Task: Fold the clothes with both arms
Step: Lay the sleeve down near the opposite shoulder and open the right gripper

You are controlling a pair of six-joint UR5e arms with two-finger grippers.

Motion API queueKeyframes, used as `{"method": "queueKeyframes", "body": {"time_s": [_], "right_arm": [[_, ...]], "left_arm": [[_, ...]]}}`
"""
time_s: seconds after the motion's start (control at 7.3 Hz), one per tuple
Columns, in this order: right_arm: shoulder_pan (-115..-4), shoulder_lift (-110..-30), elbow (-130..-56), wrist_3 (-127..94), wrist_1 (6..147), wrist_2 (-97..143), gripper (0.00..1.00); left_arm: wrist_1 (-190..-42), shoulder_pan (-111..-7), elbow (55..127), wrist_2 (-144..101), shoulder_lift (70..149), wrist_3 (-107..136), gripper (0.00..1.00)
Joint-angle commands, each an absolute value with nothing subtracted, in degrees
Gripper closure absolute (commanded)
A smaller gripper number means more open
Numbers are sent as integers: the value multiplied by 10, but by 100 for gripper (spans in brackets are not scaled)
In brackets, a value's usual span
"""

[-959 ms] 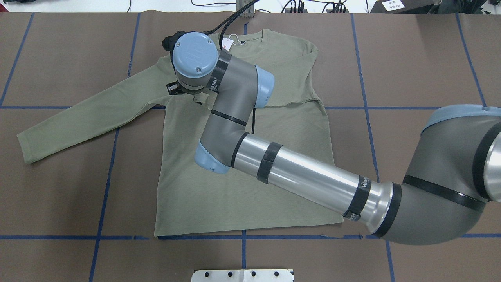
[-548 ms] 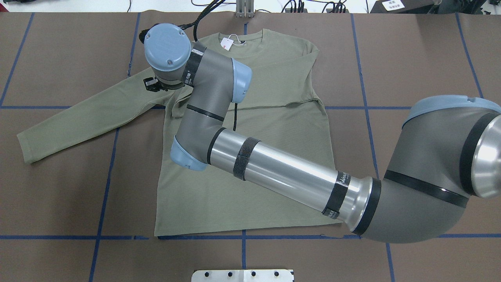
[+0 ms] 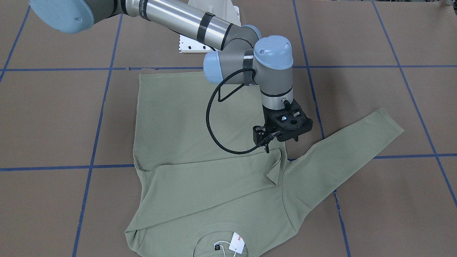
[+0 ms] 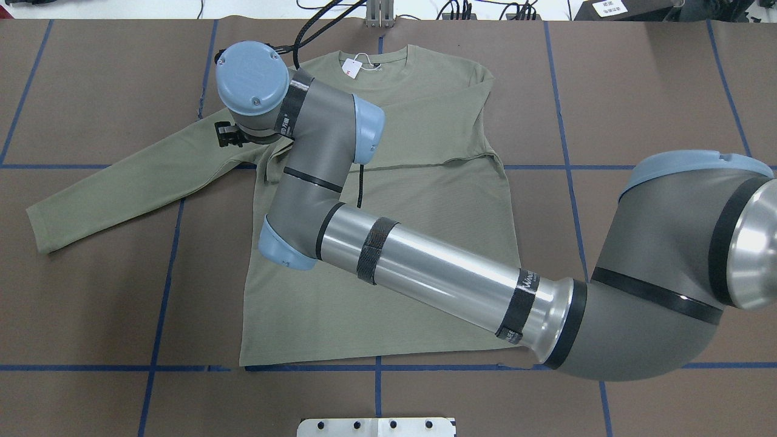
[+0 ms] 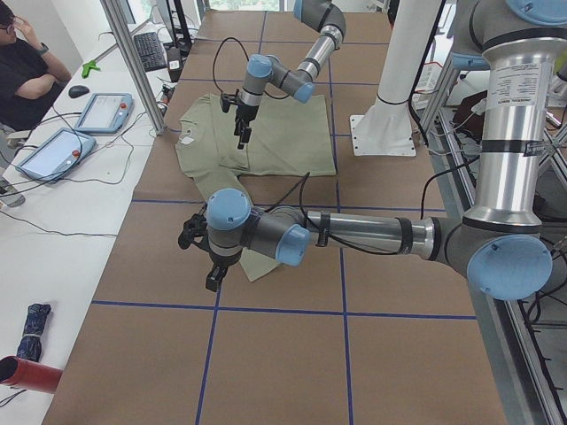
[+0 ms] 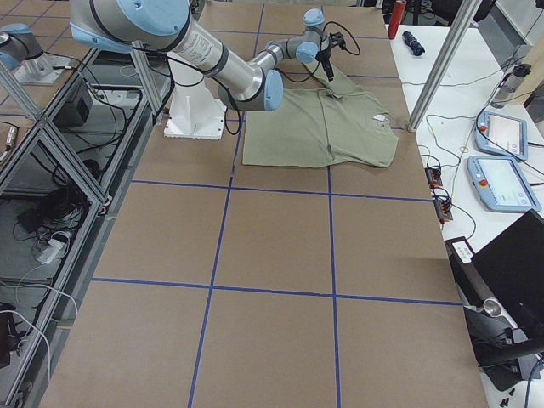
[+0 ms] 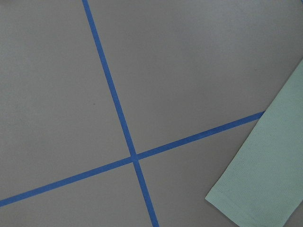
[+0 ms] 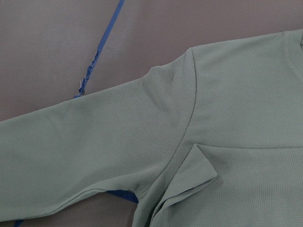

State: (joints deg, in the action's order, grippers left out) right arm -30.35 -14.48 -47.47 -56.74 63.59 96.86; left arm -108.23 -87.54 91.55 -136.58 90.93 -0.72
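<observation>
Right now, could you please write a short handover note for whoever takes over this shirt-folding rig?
Right gripper: above the shirt, near the shoulder of the outstretched sleeve. No cloth in it; it is open.
Left gripper: in the air near that sleeve's cuff, which lies flat and ungrasped. Its state is unclear.
Done: the other sleeve lies folded across the chest.
Left: fold in the outstretched sleeve, then the body, which lies flat at full length.
</observation>
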Motion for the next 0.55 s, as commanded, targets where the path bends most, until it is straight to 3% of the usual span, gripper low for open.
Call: {"method": "queueKeyframes", "body": {"time_s": [0.0,0.14,0.41], "right_arm": [[-310,-149,-478,-580,665,969,0],[-330,-166,-534,-580,769,998,0],[-403,-299,-758,-577,944,1144,0]], "left_arm": [[-1163,-870,869,-1366,911,44,0],[-1254,-835,853,-1358,907,153,0],[-1413,-741,853,-1278,880,373,0]]}}
